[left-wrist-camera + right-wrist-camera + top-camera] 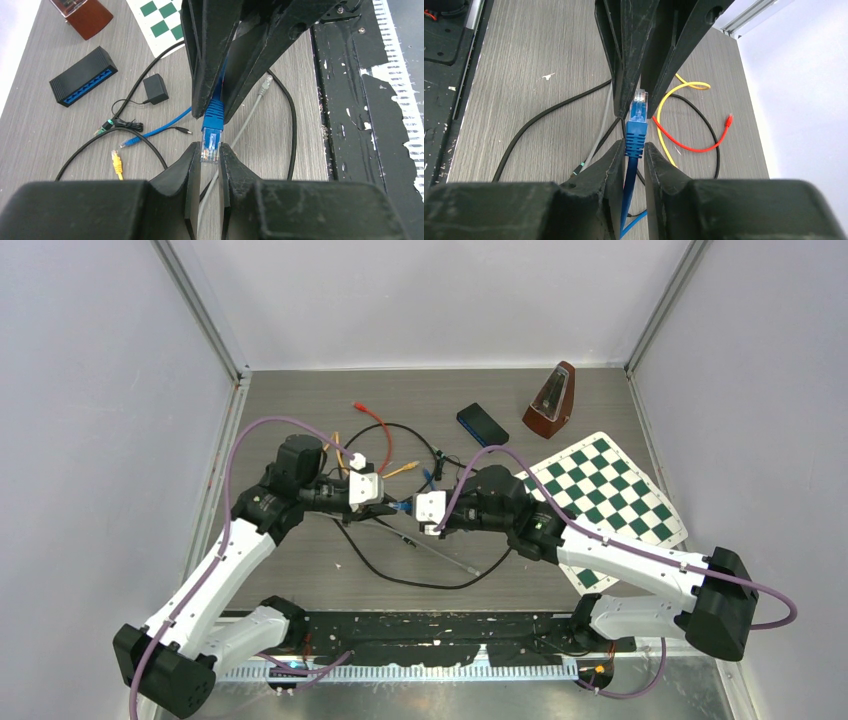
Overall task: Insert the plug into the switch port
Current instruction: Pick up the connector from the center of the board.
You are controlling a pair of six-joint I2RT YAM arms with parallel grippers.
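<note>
Both arms lean in over the middle of the tabletop (290, 415) and meet nose to nose, with the plug (210, 145) caught between them, up off the surface. The left tool (210, 151) is pinched narrow on the plug's clear tip, one finger pressed against each side. The right tool (634, 148) is pinched just as narrow on the blue boot right behind that tip, and the blue cable (628, 200) runs back between its fingers. So the plug is held at both ends at once, tip pointing toward the left arm.

The switch (82, 75), a flat black box with a row of blue ports along one long face, lies on the tabletop toward the far side, well apart from the plug. From above it sits just beside a brown metronome (550, 400), with the corner of a green-and-white checkerboard (600, 495) near it.

Loose leads are strewn under the two tools: a yellow cable (669, 100) and a red cable (689, 146) cross each other, a grey cable (250, 114) with a clear end runs under the plug, and a small black adapter (155, 88) lies between the switch and the tools, its thin black lead looping off round it
</note>
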